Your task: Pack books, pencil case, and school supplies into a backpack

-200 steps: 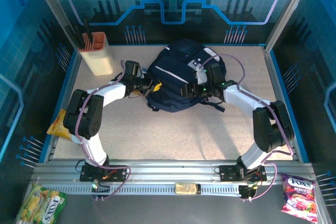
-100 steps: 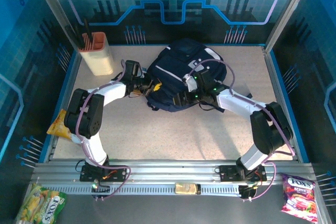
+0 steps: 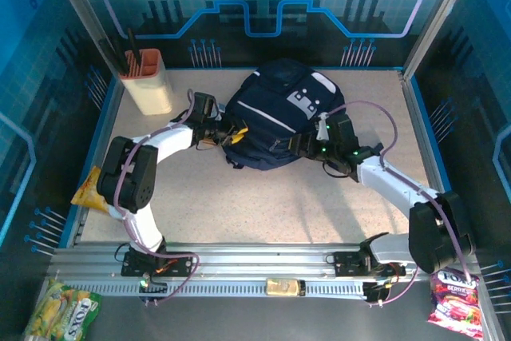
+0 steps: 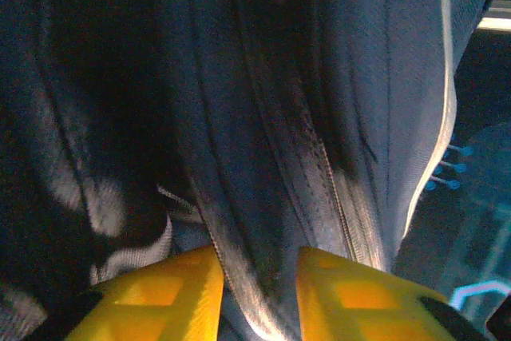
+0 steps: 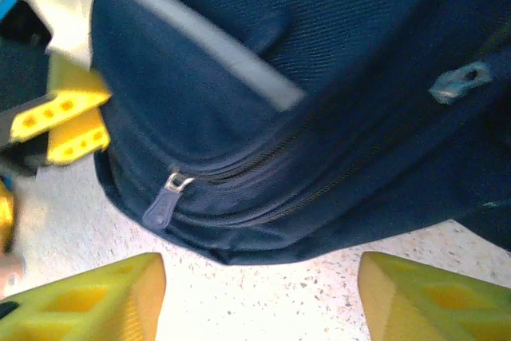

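Backed off rightward since a second ago: right gripper [image 5: 259, 293], wide, empty. Left gripper [image 4: 257, 277] narrow around a fold of large navy-blue fabric backpack [image 3: 275, 109], grip unclear. Lies far-centre on speckled beige table [image 3: 263, 197]. Judged zip-handling step; next calls for pinching blue-grey zip pull [image 5: 166, 197].

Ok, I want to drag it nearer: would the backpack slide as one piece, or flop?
Probably flops: the backpack lies slumped, its cloth bunched in folds at the left gripper. A tug on a fold would likely lift loose fabric first. It shouldn't roll, resting broad on the table.
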Available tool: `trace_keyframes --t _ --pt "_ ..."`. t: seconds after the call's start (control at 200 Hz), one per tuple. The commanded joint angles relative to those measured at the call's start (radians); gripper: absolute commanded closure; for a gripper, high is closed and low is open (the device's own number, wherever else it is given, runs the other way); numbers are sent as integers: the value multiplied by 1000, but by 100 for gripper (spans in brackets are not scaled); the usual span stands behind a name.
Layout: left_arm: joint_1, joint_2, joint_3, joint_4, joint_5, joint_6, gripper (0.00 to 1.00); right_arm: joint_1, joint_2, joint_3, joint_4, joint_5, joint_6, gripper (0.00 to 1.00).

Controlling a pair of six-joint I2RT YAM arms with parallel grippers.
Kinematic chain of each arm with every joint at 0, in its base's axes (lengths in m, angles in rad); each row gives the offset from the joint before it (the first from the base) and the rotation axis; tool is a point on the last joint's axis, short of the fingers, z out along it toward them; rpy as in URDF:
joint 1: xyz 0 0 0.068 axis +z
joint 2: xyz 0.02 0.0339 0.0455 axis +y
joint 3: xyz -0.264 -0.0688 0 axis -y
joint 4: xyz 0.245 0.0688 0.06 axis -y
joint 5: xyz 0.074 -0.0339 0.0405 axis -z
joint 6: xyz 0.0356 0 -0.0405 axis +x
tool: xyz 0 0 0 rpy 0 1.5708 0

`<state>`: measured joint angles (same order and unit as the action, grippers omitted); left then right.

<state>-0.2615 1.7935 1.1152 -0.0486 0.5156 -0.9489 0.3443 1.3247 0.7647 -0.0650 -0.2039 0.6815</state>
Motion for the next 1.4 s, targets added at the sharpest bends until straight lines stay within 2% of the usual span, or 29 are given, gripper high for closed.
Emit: trace_keyframes --t 0.0,0.155,0.27,0.405,0.68,0.89,1.176,1.396 --pt "-12 -114 -16 -124 -93 151 64 -37 14 -15 90 -59 197 39" --pt "-75 -205 -5 -195 -185 305 57 -42 102 44 111 -110 276 45" --pt "-140 -214 28 -214 -196 401 55 -46 156 69 142 -133 316 47" --pt "-223 -166 97 -251 -208 520 54 -48 177 71 171 -149 347 48" --pt "-361 -20 284 -417 -366 739 54 -68 145 45 159 -147 347 48" --pt "-404 61 361 -488 -425 805 58 -82 127 28 157 -149 352 49" --pt "-414 130 418 -539 -507 817 73 -90 128 23 160 -158 357 49" --pt "-416 136 419 -542 -551 814 72 -90 133 24 169 -165 366 50"
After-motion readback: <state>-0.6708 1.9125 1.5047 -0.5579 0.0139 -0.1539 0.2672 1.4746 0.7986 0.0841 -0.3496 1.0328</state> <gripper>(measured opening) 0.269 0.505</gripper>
